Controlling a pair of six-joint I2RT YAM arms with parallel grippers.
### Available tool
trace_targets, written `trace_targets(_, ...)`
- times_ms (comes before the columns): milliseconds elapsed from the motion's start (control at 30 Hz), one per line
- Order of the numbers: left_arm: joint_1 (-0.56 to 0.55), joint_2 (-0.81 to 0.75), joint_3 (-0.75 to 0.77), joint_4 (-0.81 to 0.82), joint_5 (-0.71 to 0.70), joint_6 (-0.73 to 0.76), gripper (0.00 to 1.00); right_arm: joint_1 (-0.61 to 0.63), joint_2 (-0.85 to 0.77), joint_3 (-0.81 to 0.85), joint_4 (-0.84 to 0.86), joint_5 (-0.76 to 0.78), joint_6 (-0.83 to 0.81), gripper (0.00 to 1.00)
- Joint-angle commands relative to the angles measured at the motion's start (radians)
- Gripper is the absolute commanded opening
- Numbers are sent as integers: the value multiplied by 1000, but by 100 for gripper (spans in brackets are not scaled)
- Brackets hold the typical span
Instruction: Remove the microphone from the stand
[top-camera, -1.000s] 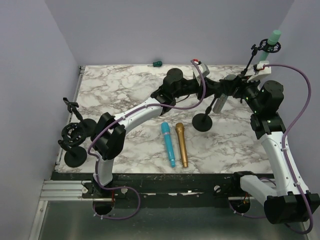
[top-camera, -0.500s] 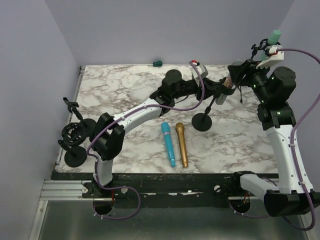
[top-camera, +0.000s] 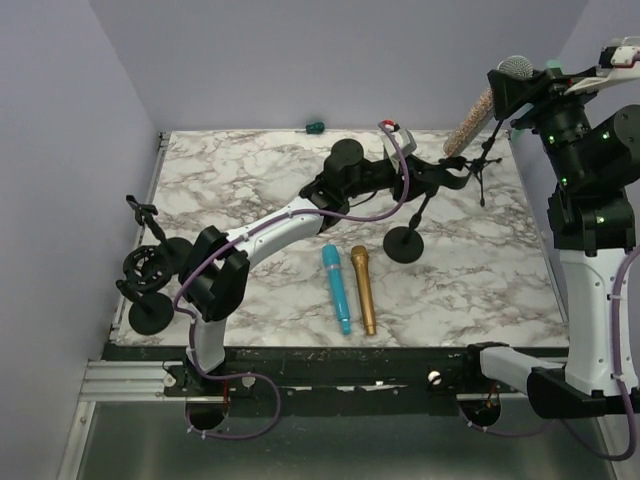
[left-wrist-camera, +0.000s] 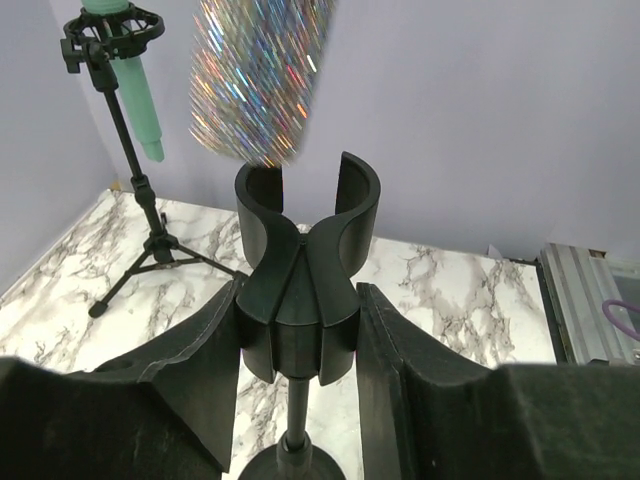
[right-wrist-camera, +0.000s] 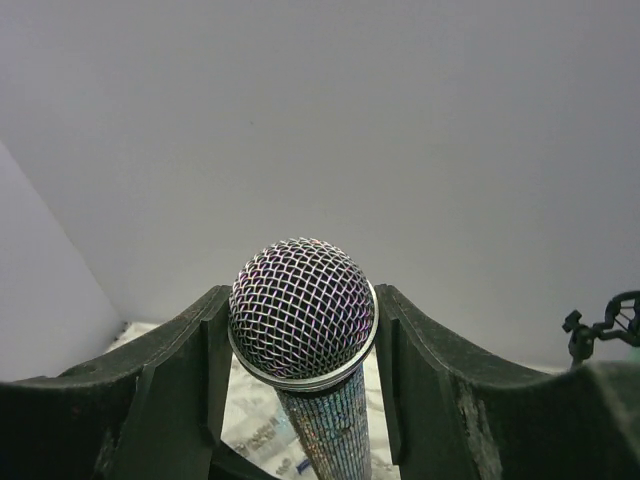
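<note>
The microphone, glittery with a silver mesh head, hangs in the air above the table's far right, clear of the stand. My right gripper is shut on it just under the head, fingers on either side. The black stand is on the marble, its forked clip empty. My left gripper straddles the clip's lower body with slivers of gap on both sides. In the left wrist view the blurred glittery body hovers just above the clip.
A teal microphone and a gold one lie side by side at the front centre. A green microphone sits in a tripod stand at the back right. Two empty black stands are at the left edge. A green-handled tool lies at the back.
My right arm has risen up and to the right, drawing the microphone out of the clip. The left gripper's jaws have eased apart around the clip.
</note>
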Motion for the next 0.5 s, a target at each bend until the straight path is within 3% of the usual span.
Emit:
trace_targets(0, -9, 14, 30, -137, 3, -59, 28, 6, -12, 77, -5, -41, 39, 15)
trace_targets(67, -9, 2, 23, -128, -16, -71, 55, 6, -29, 57, -7, -61, 58, 13)
trace_targets(133, -9, -18, 9, -118, -30, -75, 67, 6, -51, 25, -5, -80, 68, 13)
trace_targets(233, -8, -58, 9, -158, -32, -56, 75, 6, -74, -8, -12, -112, 88, 13)
trace_targets(300, -2, -94, 0, -180, -17, -53, 98, 6, -83, -25, -8, -140, 111, 12)
trace_targets(467, 17, -251, -100, -233, -6, -39, 98, 6, -97, -46, -9, -209, 171, 11)
